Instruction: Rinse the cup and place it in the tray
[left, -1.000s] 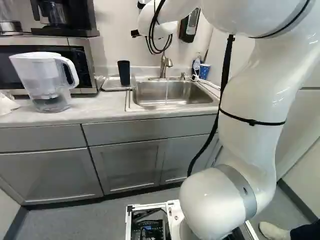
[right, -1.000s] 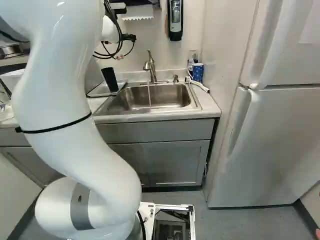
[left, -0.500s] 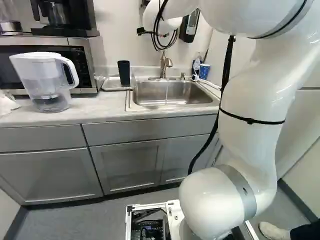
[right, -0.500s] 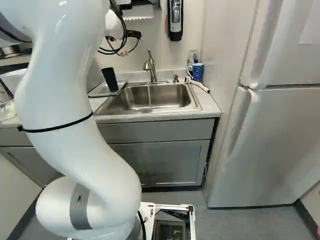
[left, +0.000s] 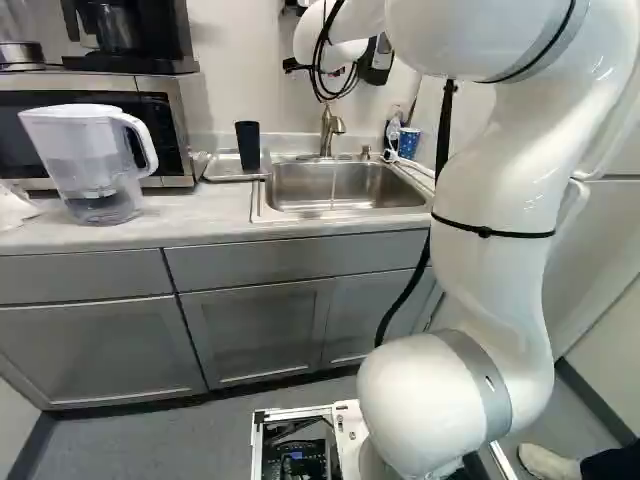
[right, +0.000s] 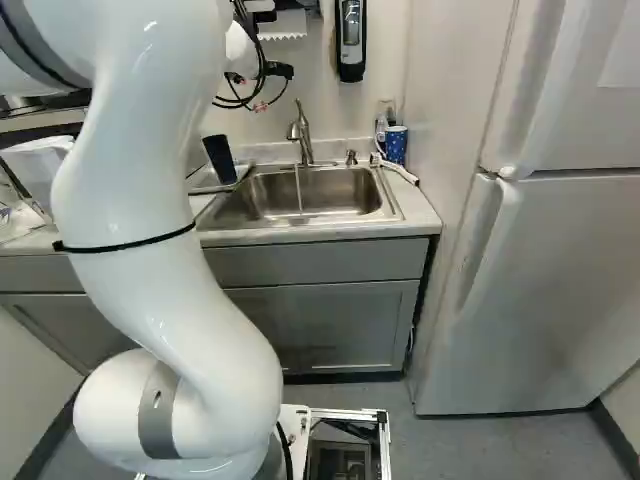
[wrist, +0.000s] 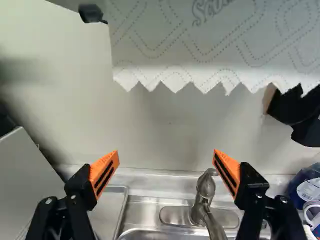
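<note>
My gripper (wrist: 166, 152) stands open in the wrist view, nothing between its orange pads, facing the wall above the sink's back edge; in the base views the arm's wrist hides its fingers. A dark cup (left: 248, 145) stands in the tray (left: 225, 173) left of the sink; the right base view shows this cup (right: 220, 158) too. A thin stream of water runs from the faucet (right: 302, 132) into the sink (right: 345, 190). The same faucet (wrist: 204, 200) is below and beyond the fingers in the wrist view.
Paper towel (wrist: 200, 50) hangs ahead of the gripper, with a soap dispenser (right: 351, 40) on the wall beside it. Right of the sink is a blue patterned cup (right: 396, 145). A water pitcher (left: 95, 165) and a microwave (left: 165, 130) are farther left; a fridge (right: 550, 280) stands right.
The arm's wrist has shifted rightward in both base views, and the upper arm has swung along, leftward in the left base view. The base, cup and tray have stayed put.
</note>
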